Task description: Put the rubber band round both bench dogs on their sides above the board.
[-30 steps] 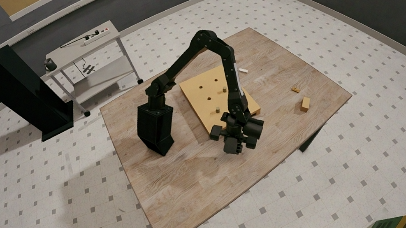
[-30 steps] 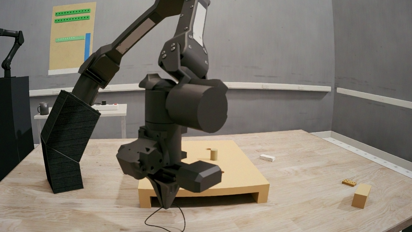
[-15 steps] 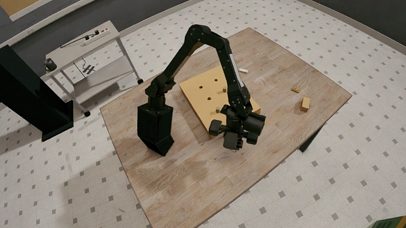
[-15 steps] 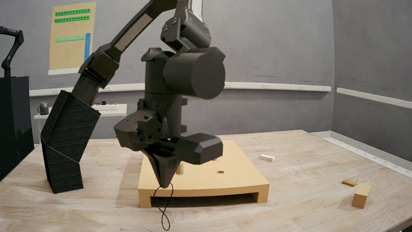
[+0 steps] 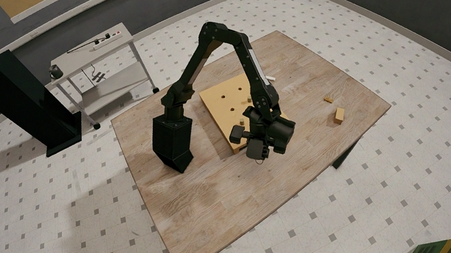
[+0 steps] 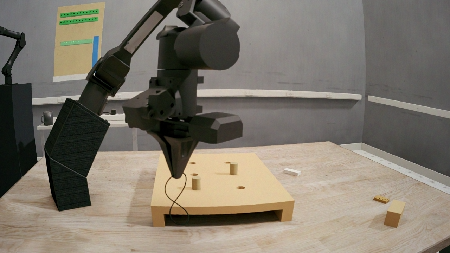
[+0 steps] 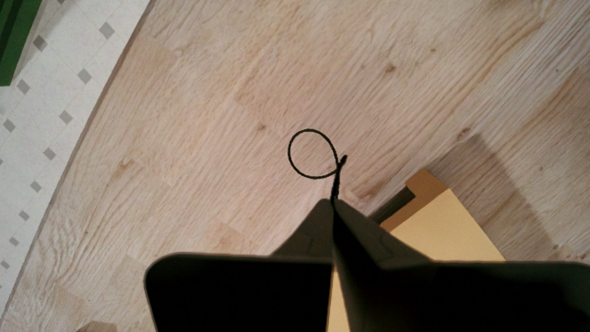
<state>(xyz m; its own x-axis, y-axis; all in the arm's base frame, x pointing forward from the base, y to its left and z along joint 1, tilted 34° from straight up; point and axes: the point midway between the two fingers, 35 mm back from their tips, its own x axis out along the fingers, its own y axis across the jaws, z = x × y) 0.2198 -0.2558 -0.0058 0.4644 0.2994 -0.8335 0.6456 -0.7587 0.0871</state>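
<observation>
My gripper point(image 6: 177, 175) point(image 7: 329, 208) point(image 5: 260, 158) is shut on the black rubber band point(image 6: 177, 201) point(image 7: 336, 182). It holds the band above the front left corner of the tan board point(image 6: 251, 195) point(image 5: 221, 101) point(image 7: 442, 231). The band hangs from the fingertips in a twisted figure-eight, and its lower loop dangles in front of the board's front edge, just over the table. Two bench dogs stand upright in the board: the near one point(image 6: 195, 182) point(image 5: 242, 121) just right of the fingertips, the far one point(image 6: 233, 168) point(image 5: 248, 100) behind it. No band is on either dog. The board lies flat.
The arm's black base point(image 6: 72, 157) point(image 5: 173, 143) stands left of the board. A small white block point(image 6: 291, 171) point(image 5: 270, 77), a domino point(image 6: 380, 199) point(image 5: 327, 99) and a wooden block point(image 6: 394, 213) point(image 5: 338, 115) lie to the right. The board has an empty hole point(image 6: 240, 187).
</observation>
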